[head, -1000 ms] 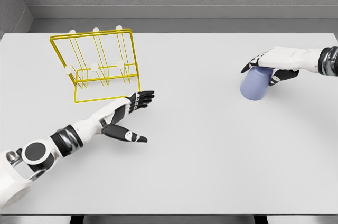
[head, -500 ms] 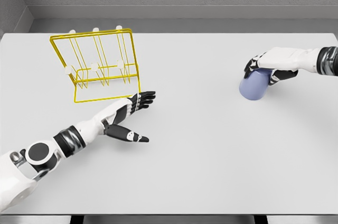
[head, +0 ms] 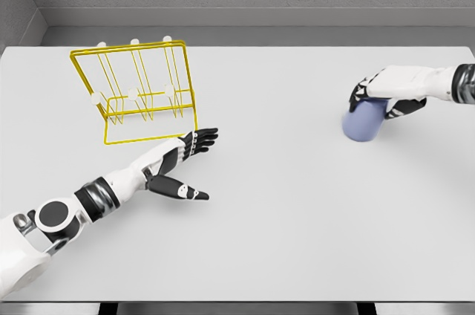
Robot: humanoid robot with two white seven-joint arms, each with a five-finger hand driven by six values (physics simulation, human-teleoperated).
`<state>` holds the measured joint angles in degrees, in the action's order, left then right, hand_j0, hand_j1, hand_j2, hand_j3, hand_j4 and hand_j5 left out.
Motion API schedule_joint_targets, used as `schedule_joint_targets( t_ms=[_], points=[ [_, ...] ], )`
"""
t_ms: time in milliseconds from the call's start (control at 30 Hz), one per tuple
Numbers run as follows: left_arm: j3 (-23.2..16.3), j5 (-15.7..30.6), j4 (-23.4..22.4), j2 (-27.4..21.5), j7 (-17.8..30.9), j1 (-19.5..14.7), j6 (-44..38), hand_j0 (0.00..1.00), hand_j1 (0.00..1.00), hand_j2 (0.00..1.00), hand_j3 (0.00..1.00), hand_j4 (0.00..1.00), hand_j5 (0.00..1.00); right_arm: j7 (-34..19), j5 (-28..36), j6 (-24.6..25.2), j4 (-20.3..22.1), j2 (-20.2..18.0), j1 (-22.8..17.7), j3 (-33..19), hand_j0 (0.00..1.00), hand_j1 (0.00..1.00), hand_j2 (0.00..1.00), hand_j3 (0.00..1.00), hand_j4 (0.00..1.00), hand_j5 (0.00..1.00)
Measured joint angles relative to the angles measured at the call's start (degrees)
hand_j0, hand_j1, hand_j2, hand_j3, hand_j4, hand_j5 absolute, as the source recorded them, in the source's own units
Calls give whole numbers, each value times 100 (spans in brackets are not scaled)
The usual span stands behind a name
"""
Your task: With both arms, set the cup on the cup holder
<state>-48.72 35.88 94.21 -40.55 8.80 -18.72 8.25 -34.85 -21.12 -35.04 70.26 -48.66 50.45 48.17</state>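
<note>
Head view: we record a white table [head: 297,241] with a grey wall behind it. At the right, the right hand [head: 392,91] reaches in from the right edge and sits on top of the cup [head: 364,121]. The cup is pale blue and appears tilted, its lower end toward us and to the left. The fingers [head: 358,93] curl down over the cup's upper end and the thumb [head: 407,111] lies against its right side, so we judge the hand closed around the cup. We cannot tell whether the cup's lower end touches the table or hangs just above it.

At the left rear of the table stands the cup holder [head: 141,92], a yellow wire frame with a flat rectangular base and an upright panel. Several pegs with white tips rise from it. The cup is well apart from the holder, on the opposite side of the table.

The left hand [head: 178,163] comes in from the lower left, its forearm stretched across the table. Its fingers are extended and spread, the thumb pointing right, and it holds nothing. The fingertips [head: 208,135] lie just beside the front right corner of the holder's base; we cannot tell whether they touch it.
</note>
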Motion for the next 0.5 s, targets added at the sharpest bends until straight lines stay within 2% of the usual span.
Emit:
schedule_joint_targets(
  t_ms=[233, 400, 500],
  points=[
    [1, 1, 14, -5, -1, -9, 1, 100, 100, 100, 100, 100, 100, -15, -7, -9, 269, -144, -9, -194, 68, 68, 68, 68, 68, 68],
    [1, 0, 15, -3, 0, -18, 1, 100, 100, 100, 100, 100, 100, -17, -5, -10, 426, -230, -18, -226, 61, 61, 61, 61, 61, 61],
    [1, -3, 11, -3, 0, -18, 1, 100, 100, 100, 100, 100, 100, -17, -5, -11, 460, -249, -26, -230, 61, 61, 61, 61, 61, 61]
  ],
)
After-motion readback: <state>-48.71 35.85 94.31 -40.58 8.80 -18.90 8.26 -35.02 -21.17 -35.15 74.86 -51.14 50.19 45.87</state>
